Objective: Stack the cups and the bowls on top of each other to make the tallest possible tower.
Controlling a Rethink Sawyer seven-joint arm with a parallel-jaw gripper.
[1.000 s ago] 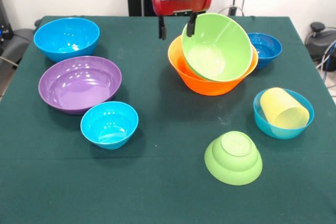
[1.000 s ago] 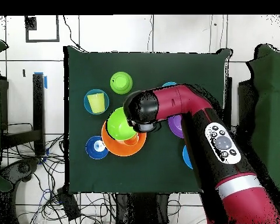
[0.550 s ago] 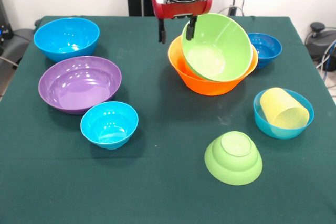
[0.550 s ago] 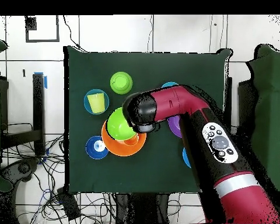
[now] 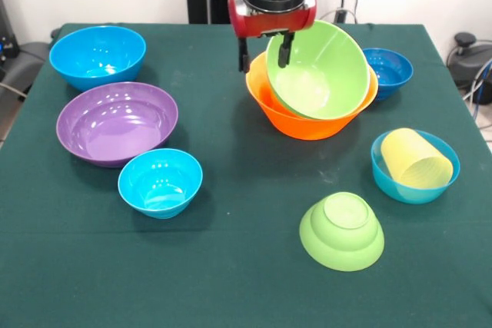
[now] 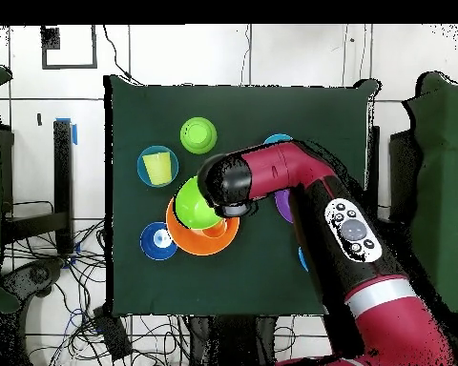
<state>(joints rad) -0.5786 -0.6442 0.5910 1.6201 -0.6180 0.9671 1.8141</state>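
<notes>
— Jaws? 
— Spread apart, gripper [image 5: 264, 54] empty; one finger [image 5: 284, 50] just at the raised rim of the big green bowl [image 5: 319, 71], the other out over the table left of the orange bowl [image 5: 301, 117]. Contact with the rim: cannot tell.

— Big green bowl? 
— Tilted, mouth toward the camera, nested in the orange bowl near the table's far middle. Overhead: green bowl [image 6: 197, 204] inside orange [image 6: 202, 238], arm [image 6: 300, 191] partly over both.

— Around that pair? 
— Dark blue small bowl [image 5: 388, 71] just beside, right and behind. Nearer on the right, a light blue small bowl [image 5: 415, 168] with the pale yellow cup [image 5: 415, 160] lying on its side inside. In front of that, a small green bowl [image 5: 341, 230] upside down on the cloth.

— Left side? 
— Large blue bowl [image 5: 98, 55] at the far corner, upright. Purple bowl [image 5: 117, 122] nearer, upright. Second light blue small bowl [image 5: 160, 182] just beside the purple one, toward the front.

— Surface? 
— Dark green cloth [image 5: 231, 266] over the table.
</notes>
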